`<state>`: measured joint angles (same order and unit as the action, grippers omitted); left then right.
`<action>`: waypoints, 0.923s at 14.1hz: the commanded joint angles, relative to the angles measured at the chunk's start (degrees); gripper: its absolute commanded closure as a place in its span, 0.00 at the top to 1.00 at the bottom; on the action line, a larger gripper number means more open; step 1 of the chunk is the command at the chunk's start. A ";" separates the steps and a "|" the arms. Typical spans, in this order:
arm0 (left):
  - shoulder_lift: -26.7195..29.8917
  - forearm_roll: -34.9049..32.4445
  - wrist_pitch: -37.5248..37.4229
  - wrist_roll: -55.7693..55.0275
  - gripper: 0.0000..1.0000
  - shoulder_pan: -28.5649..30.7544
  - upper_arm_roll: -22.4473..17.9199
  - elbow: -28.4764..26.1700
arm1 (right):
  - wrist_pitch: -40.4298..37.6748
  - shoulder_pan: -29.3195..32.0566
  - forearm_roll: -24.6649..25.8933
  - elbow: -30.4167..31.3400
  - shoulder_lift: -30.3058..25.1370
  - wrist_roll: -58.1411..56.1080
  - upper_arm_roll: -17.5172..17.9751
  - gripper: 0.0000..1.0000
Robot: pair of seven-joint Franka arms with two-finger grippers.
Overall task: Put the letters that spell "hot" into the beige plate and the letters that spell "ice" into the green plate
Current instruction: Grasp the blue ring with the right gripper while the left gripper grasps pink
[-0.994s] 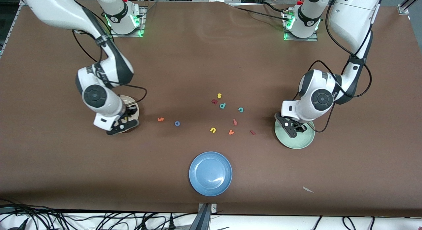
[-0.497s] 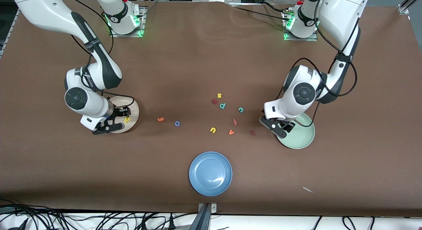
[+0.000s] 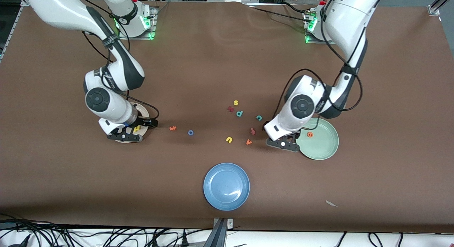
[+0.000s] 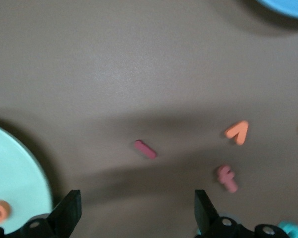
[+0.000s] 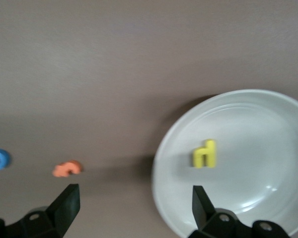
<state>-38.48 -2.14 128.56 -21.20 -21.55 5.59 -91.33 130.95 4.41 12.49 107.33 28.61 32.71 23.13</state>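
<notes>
The yellow "h" [image 5: 204,153] lies in the beige plate [image 5: 268,198], whose rim [image 3: 142,110] shows under the right arm. My right gripper [image 3: 126,135] [image 5: 134,213] hangs open and empty over that plate's edge. The orange "t" [image 3: 172,128] and blue "o" [image 3: 190,132] lie on the table beside the plate. The orange "e" [image 3: 310,134] rests in the green plate [image 3: 328,147]. My left gripper [image 3: 282,142] [image 4: 136,213] is open and empty over the table beside this plate. The dark red "i" [image 4: 145,149] lies just ahead of its fingers. The teal "c" [image 3: 259,117] lies farther back.
A blue plate [image 3: 226,201] sits near the front edge. Loose letters lie mid-table: yellow "u" [image 3: 229,139], orange "v" [image 3: 249,142], a red letter [image 3: 252,130], teal "p" [image 3: 239,113], yellow "s" [image 3: 236,102], a dark red one [image 3: 230,108].
Both grippers opened. The left one left the orange "e" in the green plate and moved off it toward mid-table. The right one dropped the yellow "h" in the beige plate.
</notes>
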 commanded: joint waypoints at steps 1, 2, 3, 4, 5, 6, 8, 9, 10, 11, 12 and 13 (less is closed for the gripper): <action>-2.82 0.64 -1.91 -12.08 1.00 -0.25 -0.31 3.43 | 0.54 -5.10 -0.10 -2.99 1.26 8.40 -0.36 1.00; -4.04 1.34 -1.91 -15.77 1.00 -0.33 -0.40 4.92 | 0.62 -6.16 -0.01 -4.57 2.49 10.33 -0.37 1.00; -5.01 1.52 -1.91 -18.59 1.00 -0.25 -0.40 5.97 | 0.62 -7.39 0.08 -5.71 3.46 12.18 -0.37 1.00; -5.89 1.96 -1.91 -21.58 0.99 -0.07 -0.49 6.42 | 0.62 -8.79 0.08 -7.03 4.77 14.20 -0.37 1.00; -6.95 2.84 -1.91 -24.13 0.90 0.37 -0.49 7.03 | 0.62 -9.85 0.60 -8.44 6.00 15.79 -0.45 1.00; -7.48 3.80 -1.91 -26.77 0.81 0.37 -0.49 7.47 | 0.62 -10.82 1.56 -9.23 6.97 17.80 -0.45 1.00; -8.10 3.99 -1.91 -29.77 0.53 0.46 -0.49 7.48 | 0.62 -12.14 5.16 -10.56 9.34 20.53 -0.45 1.00; -8.53 4.68 -1.91 -31.09 0.52 0.72 -0.49 7.65 | 0.62 -13.02 6.83 -11.08 10.31 21.77 -0.45 1.00; -9.23 5.21 -1.91 -31.45 0.49 0.72 -0.49 8.35 | 0.62 -13.11 7.80 -12.31 11.54 22.21 -0.45 1.00; -9.59 5.48 -1.91 -31.54 0.48 0.72 -0.49 8.97 | 0.62 -13.46 8.07 -13.54 12.68 22.04 -0.45 1.00; -10.03 5.66 -1.82 -31.54 0.48 0.72 -0.49 9.15 | 0.62 -14.60 8.08 -15.11 14.09 21.78 -0.45 1.00; -10.29 5.74 -1.73 -31.71 0.48 0.63 -0.57 9.15 | 0.71 -15.56 8.08 -16.00 15.15 21.95 -0.45 1.00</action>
<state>-47.10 1.58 128.06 -52.50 -20.80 5.26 -84.81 132.13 -8.98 19.25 95.80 40.37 53.73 22.90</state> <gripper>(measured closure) 0.515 0.000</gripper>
